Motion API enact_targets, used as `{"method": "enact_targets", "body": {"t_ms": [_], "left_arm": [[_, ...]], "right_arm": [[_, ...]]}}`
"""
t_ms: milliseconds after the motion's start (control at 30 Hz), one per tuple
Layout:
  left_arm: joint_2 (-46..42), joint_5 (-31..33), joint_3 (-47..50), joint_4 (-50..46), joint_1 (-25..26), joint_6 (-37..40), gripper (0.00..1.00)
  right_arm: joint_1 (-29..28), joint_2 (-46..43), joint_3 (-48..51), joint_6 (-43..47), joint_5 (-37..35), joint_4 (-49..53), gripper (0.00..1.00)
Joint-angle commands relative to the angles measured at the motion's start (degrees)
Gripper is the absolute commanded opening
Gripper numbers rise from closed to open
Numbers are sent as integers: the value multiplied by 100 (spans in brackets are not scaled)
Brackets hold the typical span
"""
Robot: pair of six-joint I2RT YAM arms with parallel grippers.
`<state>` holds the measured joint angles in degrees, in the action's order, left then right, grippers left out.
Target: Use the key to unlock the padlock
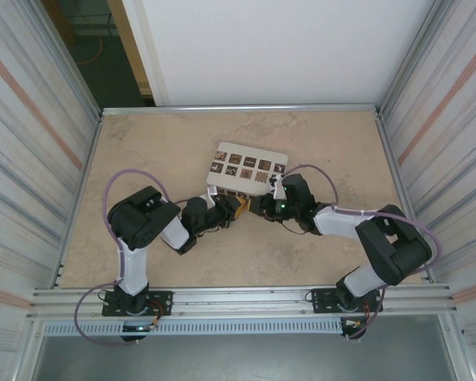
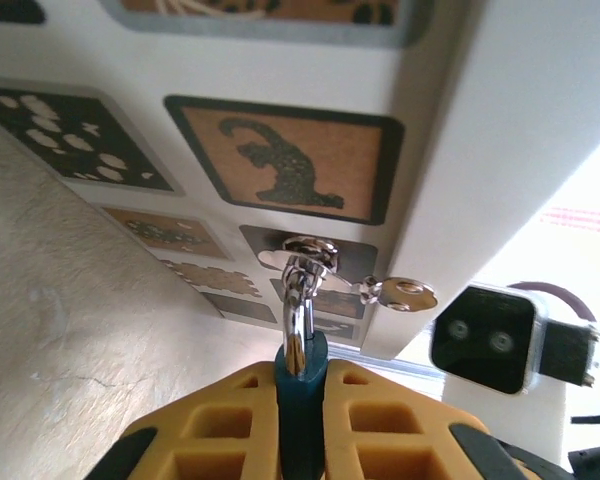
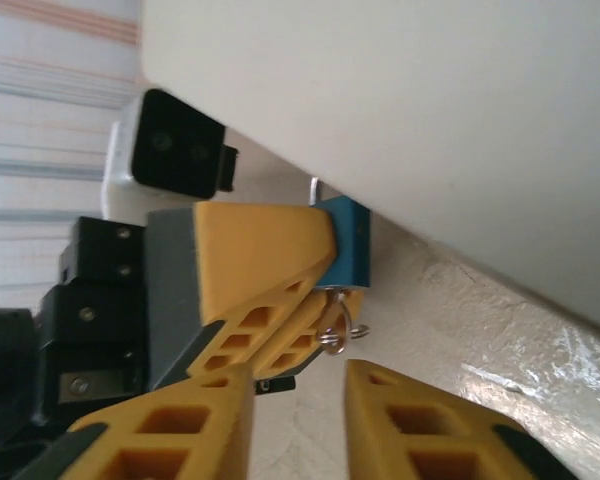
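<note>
- Left gripper (image 2: pixel 302 380): clenched on the blue padlock (image 2: pixel 302 420), with the silvery shackle (image 2: pixel 294 320) sticking out past its fingertips.
- Padlock: mid-table, just beside the near edge of the white box (image 2: pixel 450 120).
- Right gripper (image 3: pixel 298 420): close by, fingers spread and grasping nothing, with a small silvery ring (image 3: pixel 335 335) near them.

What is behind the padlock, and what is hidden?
The white box, with its silvery clasp at the shackle. The left gripper's fingers cover most of the blue padlock.
</note>
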<state>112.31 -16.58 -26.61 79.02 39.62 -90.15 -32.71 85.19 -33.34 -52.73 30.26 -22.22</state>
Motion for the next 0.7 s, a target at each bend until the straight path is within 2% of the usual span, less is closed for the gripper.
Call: {"method": "enact_targets", "body": {"t_ms": [0, 200, 333, 533, 667], "left_arm": [[-317, 61, 24, -164, 31, -179, 0], [-1153, 17, -37, -1653, 37, -65, 0], [-1674, -34, -183, -2891, 38, -105, 0], [-2004, -104, -430, -3786, 42, -260, 0], [-2120, -151, -537, -4143, 51, -393, 0]], "right_arm": [[80, -468, 19, 525, 72, 427, 38], [25, -1283, -52, 1625, -212, 1088, 52], [-259, -1954, -151, 2687, -973, 1723, 60], [-900, -2672, -231, 4547, -2021, 2244, 64], [-1464, -2823, -179, 6188, -2754, 2454, 62]]}}
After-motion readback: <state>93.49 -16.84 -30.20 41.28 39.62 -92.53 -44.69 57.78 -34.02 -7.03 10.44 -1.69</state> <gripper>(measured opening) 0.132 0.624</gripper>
